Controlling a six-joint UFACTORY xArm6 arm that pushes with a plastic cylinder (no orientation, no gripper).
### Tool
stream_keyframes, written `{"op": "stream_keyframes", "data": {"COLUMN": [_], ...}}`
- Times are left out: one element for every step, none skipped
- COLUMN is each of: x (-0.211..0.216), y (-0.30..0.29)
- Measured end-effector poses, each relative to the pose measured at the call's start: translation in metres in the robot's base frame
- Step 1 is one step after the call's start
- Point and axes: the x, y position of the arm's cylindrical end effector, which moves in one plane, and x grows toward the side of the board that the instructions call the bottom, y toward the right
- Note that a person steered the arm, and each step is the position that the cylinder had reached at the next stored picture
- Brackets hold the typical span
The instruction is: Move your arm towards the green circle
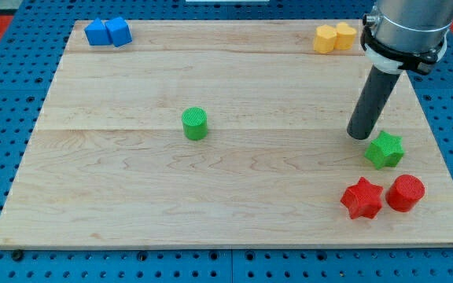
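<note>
blue blocks: two blue blocks (108, 32) touching each other at the surface's far-left corner near the view's top; shapes hard to make out beyond blocky; far to the view's left of my tip, well apart from it

green circle: the green circle (195, 123), a short upright cylinder, stands alone near the middle of the wooden surface (132, 181); it lies well to the view's left of my tip, at about the same height in the view; nothing touches it

yellow blocks: two yellow blocks (334, 37) pressed together at the view's top; above my tip and slightly to its left, apart from it

my tip: my tip (359, 135) rests on the surface at the view's right; there are no jaws on this rod, so nothing is clasped or released

red star: the red star (362, 198) sits below my tip, near the view's bottom; just beside the red cylinder

green star: the green star (384, 150) lies just beside my tip, to its lower right; whether they touch I cannot tell

red cylinder: the red cylinder (406, 192) stands below and to the right of my tip
</note>
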Motion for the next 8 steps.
{"op": "stream_keyframes", "data": {"x": [0.019, 0.031, 0.002, -0.002, 0.020, 0.033, 0.029, -0.003], "y": [0.016, 0.017, 0.021, 0.045, 0.046, 0.046, 0.046, 0.017]}}
